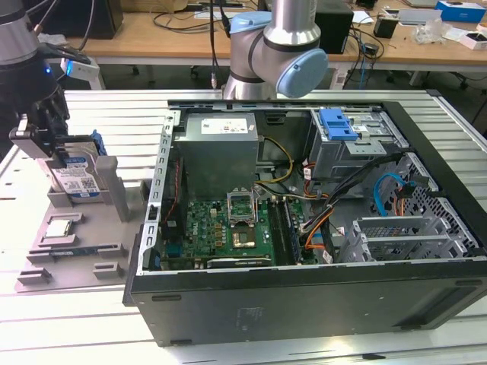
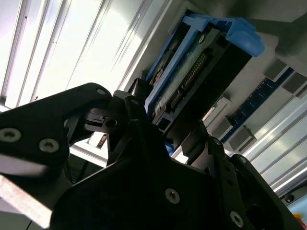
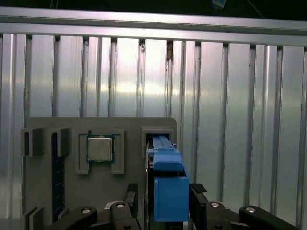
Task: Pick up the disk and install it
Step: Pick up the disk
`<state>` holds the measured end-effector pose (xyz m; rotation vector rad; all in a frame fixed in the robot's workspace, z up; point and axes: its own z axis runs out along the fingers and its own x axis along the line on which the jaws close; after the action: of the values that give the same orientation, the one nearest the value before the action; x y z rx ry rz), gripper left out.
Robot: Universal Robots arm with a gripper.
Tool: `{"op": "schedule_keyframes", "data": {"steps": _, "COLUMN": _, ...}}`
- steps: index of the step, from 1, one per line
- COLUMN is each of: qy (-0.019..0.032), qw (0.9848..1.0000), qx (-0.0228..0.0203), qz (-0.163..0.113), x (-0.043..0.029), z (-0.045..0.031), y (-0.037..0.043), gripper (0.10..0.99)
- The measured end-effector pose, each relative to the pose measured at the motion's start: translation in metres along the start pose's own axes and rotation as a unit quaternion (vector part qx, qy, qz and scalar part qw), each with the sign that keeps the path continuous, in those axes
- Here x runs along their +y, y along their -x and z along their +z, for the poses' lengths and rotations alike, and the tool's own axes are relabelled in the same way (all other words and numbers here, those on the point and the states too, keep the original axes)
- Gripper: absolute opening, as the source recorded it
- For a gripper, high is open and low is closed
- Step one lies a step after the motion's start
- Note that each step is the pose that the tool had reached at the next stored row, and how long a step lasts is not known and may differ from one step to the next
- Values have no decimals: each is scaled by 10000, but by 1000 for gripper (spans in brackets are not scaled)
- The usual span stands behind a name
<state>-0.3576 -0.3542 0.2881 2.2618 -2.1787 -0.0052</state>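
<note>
The hand is standing at the far left of the exterior view, clamping the disk by its upper end. In the first wrist view its black fingers are pressing either side of the blue carrier frame. The hand's upper body is running out of the exterior view's left edge and top corner, and in the second wrist view its dark housing is hiding the near end of the disk.

The disk is standing upright in a slot of the grey fixture plate, its label facing the camera and its lower edge sitting behind the slot wall. Just below it, a square processor chip is lying in its own recess. In the first wrist view a dark memory stick is lying in a narrow groove to the left of the chip.

Bare ribbed tabletop is stretching behind the plate, and a narrow strip is separating the plate from the open computer case.

The case is lying on its side, its near wall hiding the bottom of the motherboard. A grey power supply is sitting above the board, the arm is rising behind it, and a blue bracket is resting on the drive cage towards the right.
</note>
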Motion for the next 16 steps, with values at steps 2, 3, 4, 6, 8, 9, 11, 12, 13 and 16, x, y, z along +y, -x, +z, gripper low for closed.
{"op": "schedule_keyframes", "data": {"steps": 2, "qy": 0, "qw": 10000, "qx": 0, "qz": 0, "x": 0, "z": 1, "y": 0, "gripper": 525}}
{"op": "schedule_keyframes", "data": {"steps": 3, "qy": 0, "qw": 10000, "qx": 0, "qz": 0, "x": 0, "z": 1, "y": 0, "gripper": 463}}
{"op": "schedule_keyframes", "data": {"steps": 4, "qy": 0, "qw": 10000, "qx": 0, "qz": 0, "x": 0, "z": 2, "y": 0, "gripper": 400}}
{"op": "schedule_keyframes", "data": {"steps": 6, "qy": 0, "qw": 10000, "qx": 0, "qz": 0, "x": 0, "z": 2, "y": 0, "gripper": 365}}
{"op": "schedule_keyframes", "data": {"steps": 8, "qy": 0, "qw": 10000, "qx": 0, "qz": 0, "x": 0, "z": 2, "y": 0, "gripper": 365}}
{"op": "schedule_keyframes", "data": {"steps": 9, "qy": 0, "qw": 10000, "qx": 0, "qz": 0, "x": 0, "z": 3, "y": 0, "gripper": 365}}
{"op": "schedule_keyframes", "data": {"steps": 11, "qy": 0, "qw": 10000, "qx": 0, "qz": 0, "x": 0, "z": 3, "y": 0, "gripper": 365}}
{"op": "schedule_keyframes", "data": {"steps": 12, "qy": 0, "qw": 10000, "qx": 0, "qz": 0, "x": 0, "z": 3, "y": 0, "gripper": 365}}
{"op": "schedule_keyframes", "data": {"steps": 13, "qy": 0, "qw": 10000, "qx": 0, "qz": 0, "x": 0, "z": 4, "y": 0, "gripper": 365}}
{"op": "schedule_keyframes", "data": {"steps": 16, "qy": 0, "qw": 10000, "qx": 0, "qz": 0, "x": 0, "z": 5, "y": 0, "gripper": 365}}
